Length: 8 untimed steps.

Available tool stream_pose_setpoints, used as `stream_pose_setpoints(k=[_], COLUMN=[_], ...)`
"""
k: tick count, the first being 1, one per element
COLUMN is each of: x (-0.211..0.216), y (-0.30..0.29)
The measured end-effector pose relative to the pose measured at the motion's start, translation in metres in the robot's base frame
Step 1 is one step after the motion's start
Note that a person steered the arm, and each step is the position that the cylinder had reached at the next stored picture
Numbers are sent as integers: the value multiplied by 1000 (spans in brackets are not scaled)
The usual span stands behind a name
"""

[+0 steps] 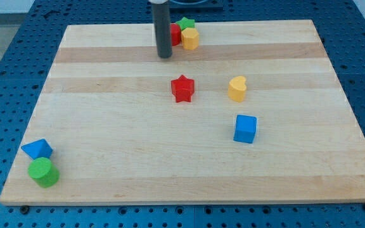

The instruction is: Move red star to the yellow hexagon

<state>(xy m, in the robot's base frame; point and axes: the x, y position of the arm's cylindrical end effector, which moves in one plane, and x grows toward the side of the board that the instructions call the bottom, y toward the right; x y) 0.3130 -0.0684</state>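
The red star [182,88] lies near the middle of the wooden board [106,152]. The yellow hexagon [191,38] sits near the view's top edge of the board, touching a green star [185,24] above it and a red block [175,35] on its left. My tip [164,56] is at the end of the dark rod, just left of and below the yellow hexagon cluster, and up and to the left of the red star, apart from it.
A yellow heart-shaped block [237,88] lies right of the red star. A blue cube [245,128] lies below it. A blue triangular block [37,149] and a green cylinder [44,172] sit at the board's bottom left corner.
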Motion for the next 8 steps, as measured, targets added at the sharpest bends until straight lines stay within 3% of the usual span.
stream_pose_setpoints(k=[1,3,5,8], x=[25,115,125,94], y=[-29,-35,31,40])
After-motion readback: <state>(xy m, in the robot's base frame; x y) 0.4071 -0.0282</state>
